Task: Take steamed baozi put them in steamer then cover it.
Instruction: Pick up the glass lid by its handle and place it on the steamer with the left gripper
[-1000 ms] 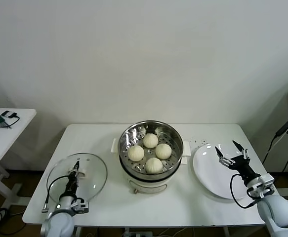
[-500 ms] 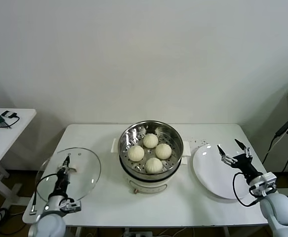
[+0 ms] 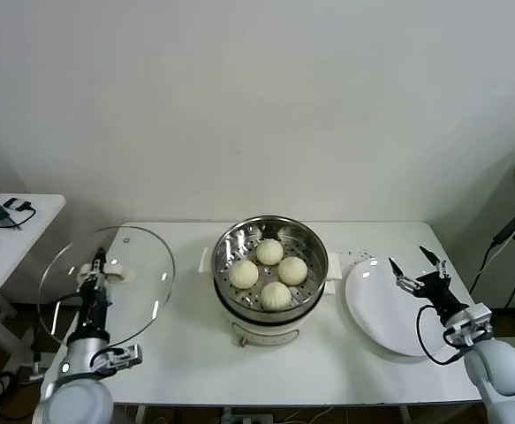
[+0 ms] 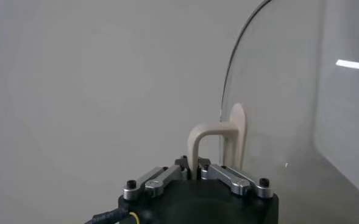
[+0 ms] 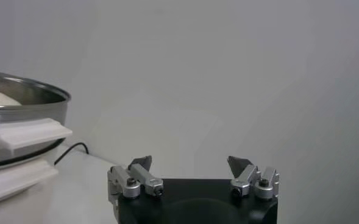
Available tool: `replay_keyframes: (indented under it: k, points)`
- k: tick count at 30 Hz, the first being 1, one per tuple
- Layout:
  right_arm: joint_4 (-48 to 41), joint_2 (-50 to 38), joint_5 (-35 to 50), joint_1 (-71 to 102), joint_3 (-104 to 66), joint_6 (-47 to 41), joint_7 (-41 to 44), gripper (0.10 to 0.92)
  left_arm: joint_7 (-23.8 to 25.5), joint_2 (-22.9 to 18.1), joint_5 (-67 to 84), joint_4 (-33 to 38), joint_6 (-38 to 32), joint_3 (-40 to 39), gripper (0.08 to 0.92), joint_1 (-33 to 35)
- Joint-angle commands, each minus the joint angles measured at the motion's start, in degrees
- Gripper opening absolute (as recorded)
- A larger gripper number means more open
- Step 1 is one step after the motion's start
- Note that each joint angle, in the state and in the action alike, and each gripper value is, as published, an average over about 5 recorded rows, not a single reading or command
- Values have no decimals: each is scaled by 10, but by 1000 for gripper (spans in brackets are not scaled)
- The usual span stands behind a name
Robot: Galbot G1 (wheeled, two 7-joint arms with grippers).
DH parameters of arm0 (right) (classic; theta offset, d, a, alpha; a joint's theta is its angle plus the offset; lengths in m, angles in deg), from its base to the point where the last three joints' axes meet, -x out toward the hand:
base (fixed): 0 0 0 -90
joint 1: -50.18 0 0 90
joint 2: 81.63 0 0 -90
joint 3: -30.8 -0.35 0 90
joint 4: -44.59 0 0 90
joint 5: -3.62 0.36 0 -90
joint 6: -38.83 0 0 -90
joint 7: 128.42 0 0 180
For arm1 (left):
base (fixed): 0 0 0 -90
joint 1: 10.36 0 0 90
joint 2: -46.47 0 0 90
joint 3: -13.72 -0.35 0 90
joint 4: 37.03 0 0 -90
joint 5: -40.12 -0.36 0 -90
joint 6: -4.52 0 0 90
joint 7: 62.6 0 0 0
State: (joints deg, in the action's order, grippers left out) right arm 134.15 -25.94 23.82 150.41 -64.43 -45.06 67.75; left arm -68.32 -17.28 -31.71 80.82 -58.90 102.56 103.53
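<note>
Several cream-white baozi lie in the shiny steamer on its cream pot base at the table's middle. The clear glass cover hangs lifted and held roughly level over the table's left end. My left gripper is shut on its cream handle, and the glass rim curves up beside it in the left wrist view. My right gripper hovers open and empty above the white plate, right of the steamer; its fingertips stand wide apart.
A flat white plate lies at the table's right end under the right gripper. A side table with small dark items stands to the far left. A black cable hangs at the right wall.
The left gripper has raised the cover off the table and swung it up and to the left, keeping it roughly level. The right gripper has shifted only slightly.
</note>
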Motion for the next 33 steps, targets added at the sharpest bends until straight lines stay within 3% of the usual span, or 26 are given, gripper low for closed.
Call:
replay_keyframes:
  k: [1, 6, 10, 23, 33]
  points:
    - [-28, 6, -16, -38, 22, 1, -3, 823, 62, 118, 28, 79, 172, -252, 154, -162]
    - [-33, 16, -29, -51, 34, 0, -4, 823, 135, 90, 8, 31, 184, -343, 154, -324]
    - [-39, 21, -33, -54, 34, 0, -5, 823, 163, 38, -13, -8, 184, -391, 154, -377]
    - [-47, 27, -42, -45, 15, 5, -3, 823, 247, -192, -155, -122, 184, -416, 154, -354]
    - [-50, 26, -42, -29, -6, 13, 5, 823, 235, -277, -182, -185, 184, -412, 154, -335]
